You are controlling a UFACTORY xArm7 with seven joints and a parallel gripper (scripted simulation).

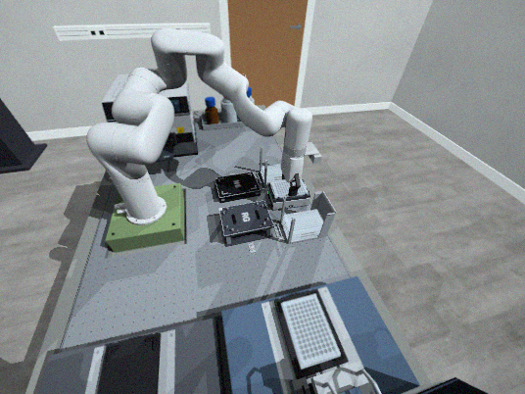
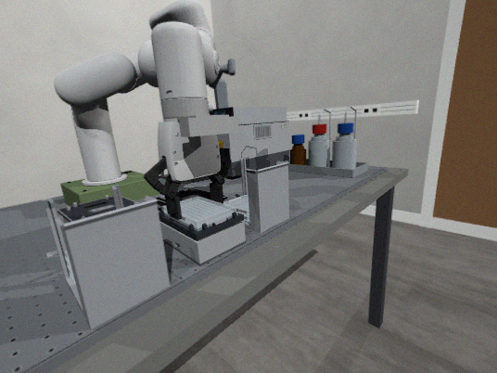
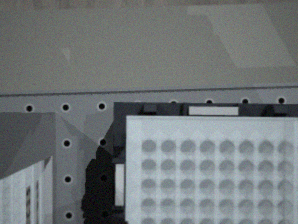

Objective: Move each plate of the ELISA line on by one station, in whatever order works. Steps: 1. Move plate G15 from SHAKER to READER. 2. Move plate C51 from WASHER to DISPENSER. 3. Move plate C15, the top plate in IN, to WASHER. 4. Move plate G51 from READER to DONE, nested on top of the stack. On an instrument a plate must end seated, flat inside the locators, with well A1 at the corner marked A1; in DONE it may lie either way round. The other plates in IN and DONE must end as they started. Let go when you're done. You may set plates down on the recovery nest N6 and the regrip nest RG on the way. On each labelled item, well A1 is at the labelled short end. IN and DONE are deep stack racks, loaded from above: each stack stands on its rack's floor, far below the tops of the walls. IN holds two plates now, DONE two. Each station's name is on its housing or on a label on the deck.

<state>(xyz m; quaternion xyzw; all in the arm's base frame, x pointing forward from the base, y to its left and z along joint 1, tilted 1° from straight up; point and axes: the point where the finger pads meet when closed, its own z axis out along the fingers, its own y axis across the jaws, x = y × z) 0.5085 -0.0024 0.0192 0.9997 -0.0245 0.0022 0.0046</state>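
A white well plate (image 1: 285, 189) sits on a small grey instrument (image 2: 204, 237) between two tall racks; I cannot read its label. It also shows in the side view (image 2: 204, 211) and fills the lower right of the wrist view (image 3: 210, 170). My gripper (image 1: 293, 188) is down over this plate, its black fingers (image 2: 194, 204) astride it and shut on its sides. The plate lies flat in its black frame. A second white plate (image 1: 309, 332) lies on the blue instrument at the front.
A rack (image 1: 306, 222) holding white plates stands just in front of the gripper, another rack (image 2: 268, 197) just behind it. The black nest (image 1: 238, 186) and the nest marked RG (image 1: 245, 218) lie to the left. Bottles (image 2: 324, 148) stand at the back.
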